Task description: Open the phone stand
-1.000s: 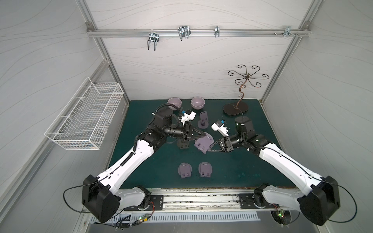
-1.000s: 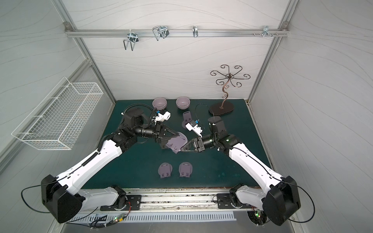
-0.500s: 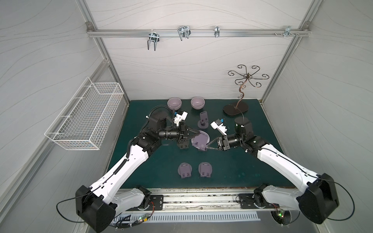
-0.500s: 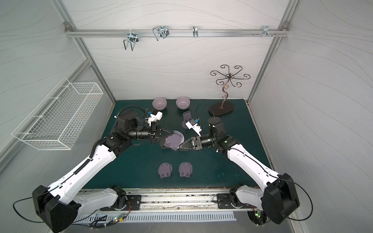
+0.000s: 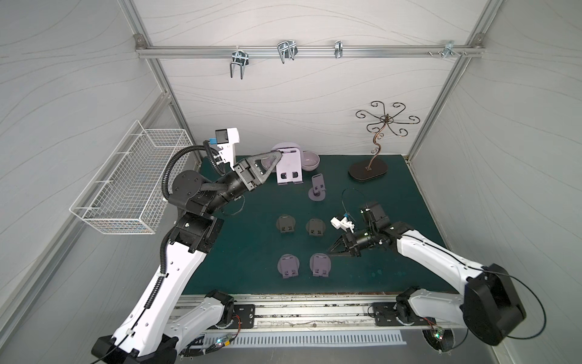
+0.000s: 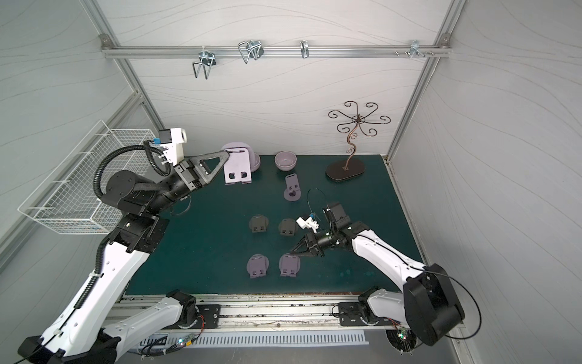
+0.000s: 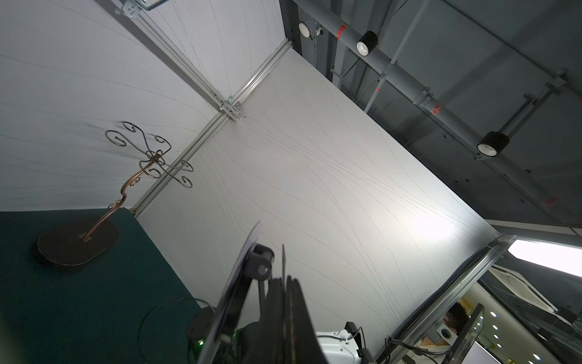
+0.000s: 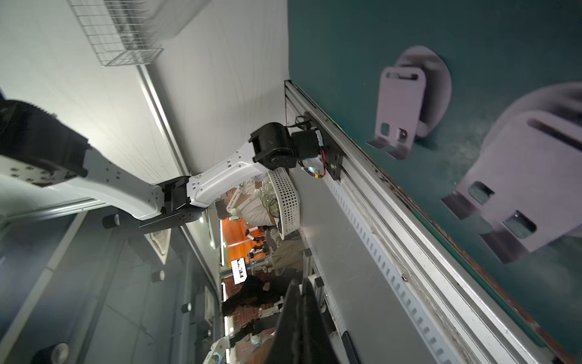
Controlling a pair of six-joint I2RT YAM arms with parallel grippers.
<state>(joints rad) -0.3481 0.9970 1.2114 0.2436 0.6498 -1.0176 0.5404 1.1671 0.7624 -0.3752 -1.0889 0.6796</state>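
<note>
Left tool: it is pinching the top of the lilac phone stand and squeezing it tight.
Phone stand: it is hanging in the air from the left tool, up over the back of the green worktop and close to the back wall. In both top views its flat plate with two little holes is facing the camera. Its round part is peeking out behind the plate.
Left wrist view: the phone stand is showing from the side. Its thin plate is leaning away from the part that the tool is squeezing.
Right tool: it is pressed together and is holding nothing. It is hovering low and pointing at the right lilac stand. I cannot tell if it is touching it.
Front row: the right lilac stand and the left lilac stand are lying folded flat, side by side.
Middle row: the left dark stand and the right dark stand are lying folded flat too.
Small purple stand: it is standing open on its round foot, behind the dark stands.
Lilac bowl: it is sitting at the back, just beside the held stand.
Second bowl: it is peeking out from behind the held stand.
Jewelry tree: it is standing in the back right corner.
Wire basket: it is hanging on the left wall.
</note>
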